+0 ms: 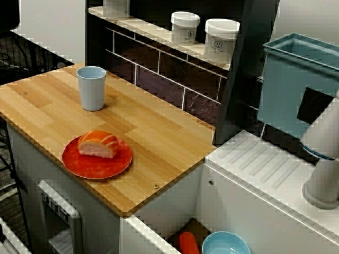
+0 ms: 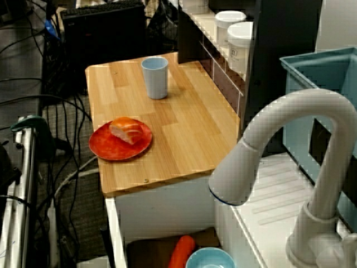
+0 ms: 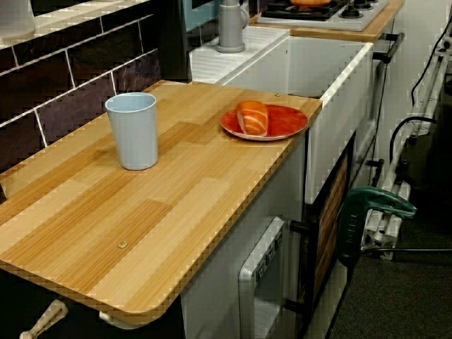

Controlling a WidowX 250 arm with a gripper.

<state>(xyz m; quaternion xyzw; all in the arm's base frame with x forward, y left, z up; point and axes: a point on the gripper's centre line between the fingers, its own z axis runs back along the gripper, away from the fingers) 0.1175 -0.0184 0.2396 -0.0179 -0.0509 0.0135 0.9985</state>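
No gripper or arm shows in any of the three views. A piece of salmon sushi [image 1: 98,144] lies on a red plate [image 1: 98,166] near the front edge of the wooden counter [image 1: 159,143]. A light blue cup [image 1: 91,87] stands upright further back on the counter, apart from the plate. In the view over the faucet, the sushi [image 2: 127,129], plate [image 2: 114,146] and cup [image 2: 155,77] appear again. The view along the counter shows the cup [image 3: 133,131] nearer and the sushi [image 3: 253,117] on the plate [image 3: 286,121] by the sink end.
To the right of the counter, a white sink holds a carrot [image 1: 188,243] and a blue bowl [image 1: 225,246]. A grey faucet [image 2: 290,139] arches over it. Two white jars [image 1: 185,27] [image 1: 221,41] sit on the back shelf. A teal bin [image 1: 296,79] stands behind the drainboard.
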